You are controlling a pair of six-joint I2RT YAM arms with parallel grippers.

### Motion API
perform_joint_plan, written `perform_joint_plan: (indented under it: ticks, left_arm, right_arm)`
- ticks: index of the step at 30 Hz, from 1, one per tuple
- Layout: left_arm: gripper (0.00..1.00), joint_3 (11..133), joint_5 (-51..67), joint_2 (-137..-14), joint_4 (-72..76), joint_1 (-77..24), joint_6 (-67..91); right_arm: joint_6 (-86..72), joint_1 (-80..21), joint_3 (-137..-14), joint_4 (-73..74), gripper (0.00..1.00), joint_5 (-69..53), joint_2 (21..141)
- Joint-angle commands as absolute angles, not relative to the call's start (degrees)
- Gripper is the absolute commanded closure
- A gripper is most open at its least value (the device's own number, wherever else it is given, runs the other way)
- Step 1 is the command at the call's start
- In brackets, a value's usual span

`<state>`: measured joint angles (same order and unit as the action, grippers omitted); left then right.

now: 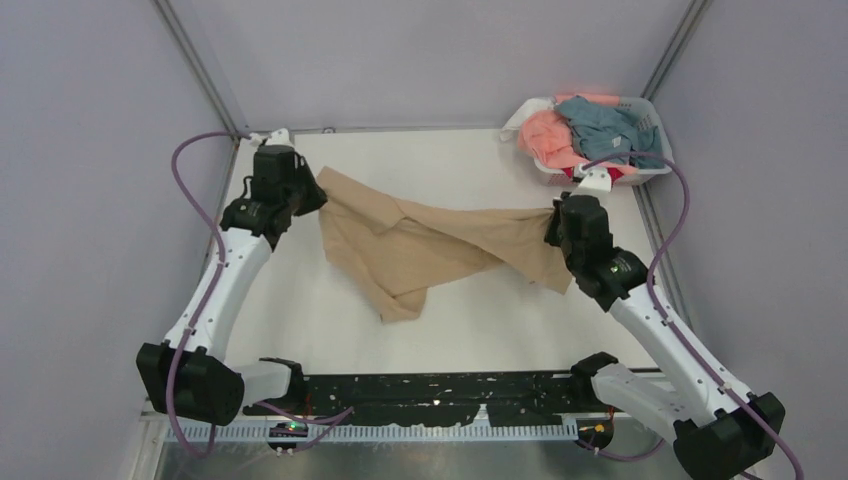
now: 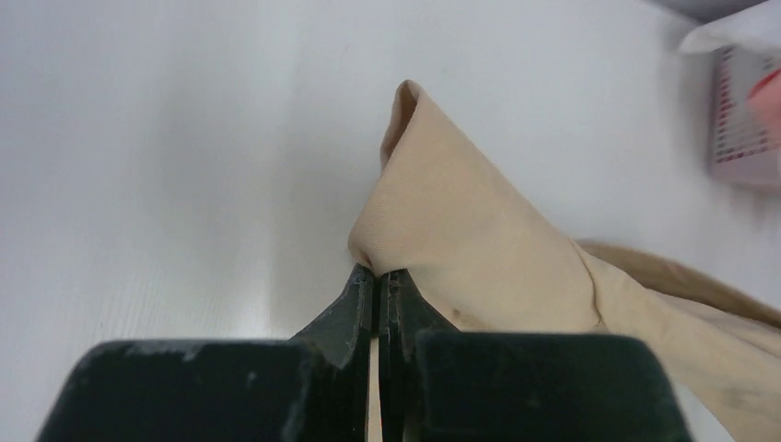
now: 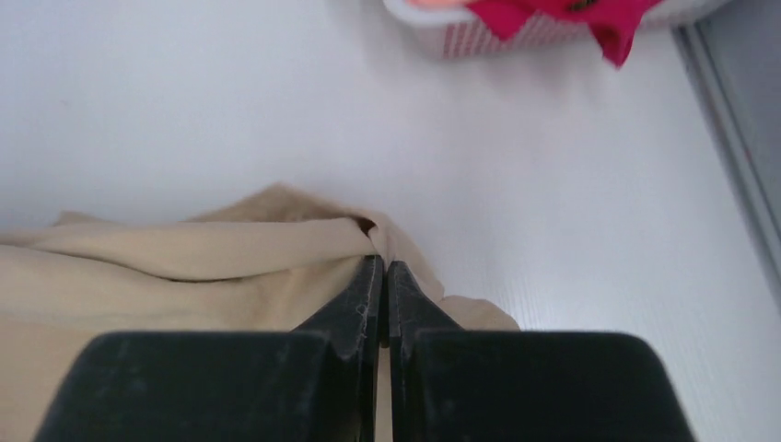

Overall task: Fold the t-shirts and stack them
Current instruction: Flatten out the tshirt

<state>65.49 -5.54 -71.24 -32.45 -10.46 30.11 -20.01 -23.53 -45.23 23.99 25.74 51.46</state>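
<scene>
The task is at an early stage. 1 shirt is in work, none is folded, and no stack shows anywhere on the bench (image 1: pixel 460 160).

The tan shirt (image 1: pixel 420 250) stretches across the middle of the bench between the 2 arms. The left fingers (image 2: pixel 355 308) are clenched on a bunched corner at its far-left end. The right fingers (image 3: pixel 357 308) are clenched on a gathered edge at its right end, near the basket (image 1: pixel 652 108). Between the 2 grips the cloth runs as a twisted band, and a loose flap falls toward the near side and hangs creased above the bench. I judge this to be spreading the shirt flat, with every fold of it yet to come.

The basket sits at the far-right corner. In it are a pink shirt (image 1: pixel 550 140), a grey-blue shirt (image 1: pixel 610 128) and a red shirt (image 3: pixel 608 18) that hangs over its rim. All 3 are crumpled and wait their turn.

Several things stay unclear. Which part of the tan shirt each grip holds, shoulder, sleeve or hem, cannot be told. Collar and sleeves are lost in the twist. The right arm covers most of the red shirt in the top view, both wrist views crop the basket, and anything deeper in the pile is hidden.
</scene>
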Motion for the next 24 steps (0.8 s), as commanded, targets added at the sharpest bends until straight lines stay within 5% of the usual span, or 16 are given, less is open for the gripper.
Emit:
perform_joint_plan:
  ticks: [1,10,19,20,21,22,23,24]
  left_arm:
    - [1.00,80.1,-3.0,-68.8,-26.9,-10.0,24.1]
    - [1.00,99.7,-7.3,-72.9,-30.8,-9.9,17.8]
    - [1.00,56.0,-7.1,-52.3,-24.0,-10.0,32.8]
    - [1.00,51.0,-5.5,-50.0,-23.8,-10.0,35.0]
    - [0.96,46.1,-4.6,-47.7,-23.9,-10.0,37.0]
    - [0.63,42.1,-4.9,-45.6,-24.2,-10.0,39.6]
    - [0.17,38.4,-5.1,-43.7,-24.7,-10.0,41.4]
    - [0.02,36.3,-4.9,-42.3,-26.1,-10.0,42.0]
  right_arm:
    - [-8.9,-22.4,-59.3,15.2,0.94,30.8,55.2]
    - [5.0,-20.9,-80.0,11.1,0.94,28.0,65.2]
    - [-10.5,-20.9,-53.8,20.6,0.93,19.3,51.0]
    - [-12.9,-20.8,-51.7,22.3,0.89,18.3,49.1]
    - [-16.6,-20.8,-47.6,24.3,0.73,15.9,47.8]
    - [-18.0,-20.8,-44.6,25.3,0.62,14.3,47.5]
    - [-19.0,-20.8,-43.5,27.9,0.45,14.0,47.8]
    - [-19.2,-20.9,-42.7,29.5,0.38,15.4,48.1]
